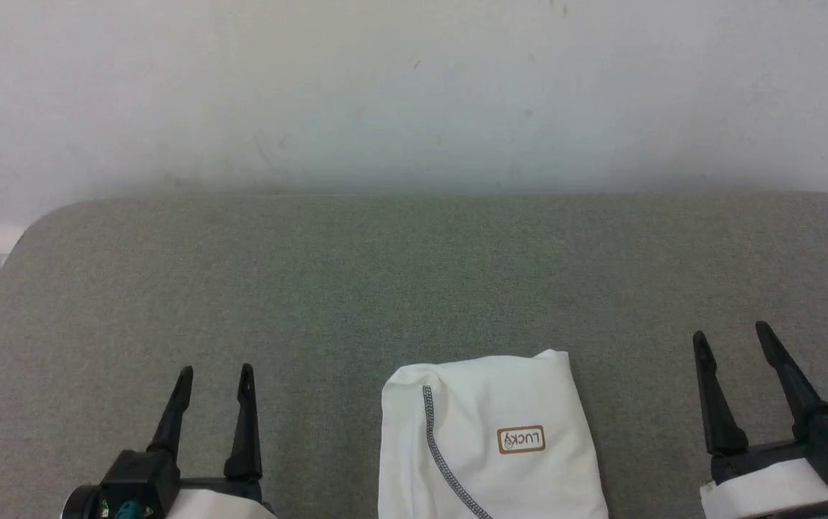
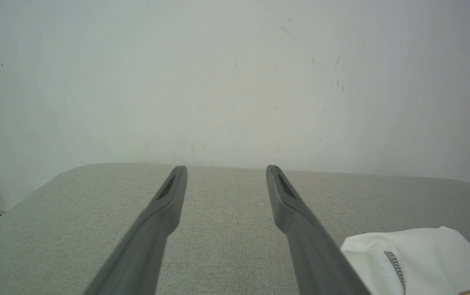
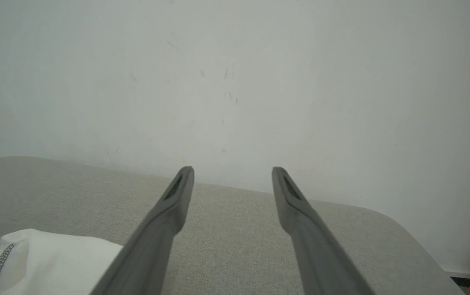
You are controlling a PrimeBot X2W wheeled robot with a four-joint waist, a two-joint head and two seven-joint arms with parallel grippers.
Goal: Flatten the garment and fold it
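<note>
Two empty grippers, left gripper (image 1: pixel 216 370) and right gripper (image 1: pixel 730 331), fingers spread, flank the white shirt (image 1: pixel 472 411), apparently folded, tan label (image 1: pixel 521 439) up.

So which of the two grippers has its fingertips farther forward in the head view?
The right gripper: its tips lie beyond the far edge of the garment, while the left gripper has tips about level with it.

Grey fabric table (image 1: pixel 414 288); folded white garment (image 1: pixel 490 440) at near edge.
</note>
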